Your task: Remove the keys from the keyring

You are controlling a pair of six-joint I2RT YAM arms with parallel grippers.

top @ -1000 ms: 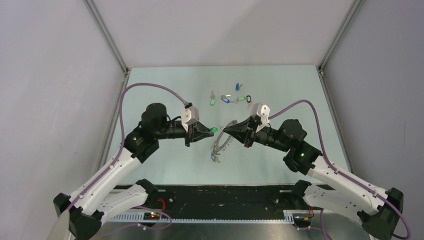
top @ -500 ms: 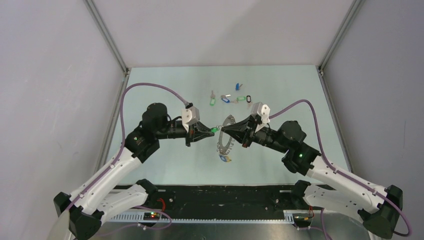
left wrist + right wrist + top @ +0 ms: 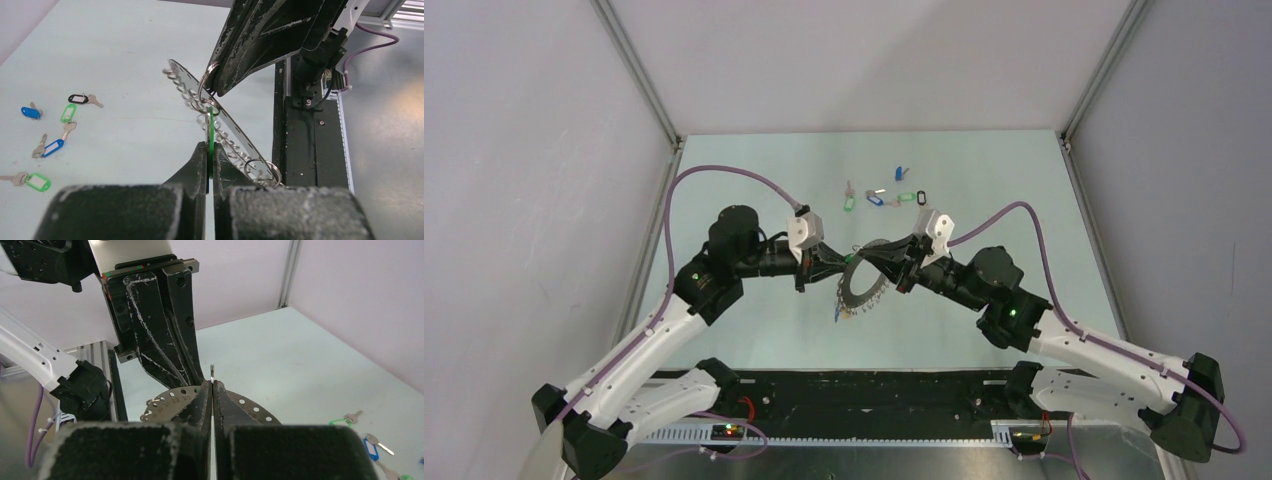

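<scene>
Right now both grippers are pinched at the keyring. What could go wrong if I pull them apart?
1. The left gripper holds the green tag only between its fingertips, so a pull might slip it free.
2. The right gripper pinches just a thin wire loop, not the keyring itself, so the tilted keyring could swing, twist or drop.
</scene>
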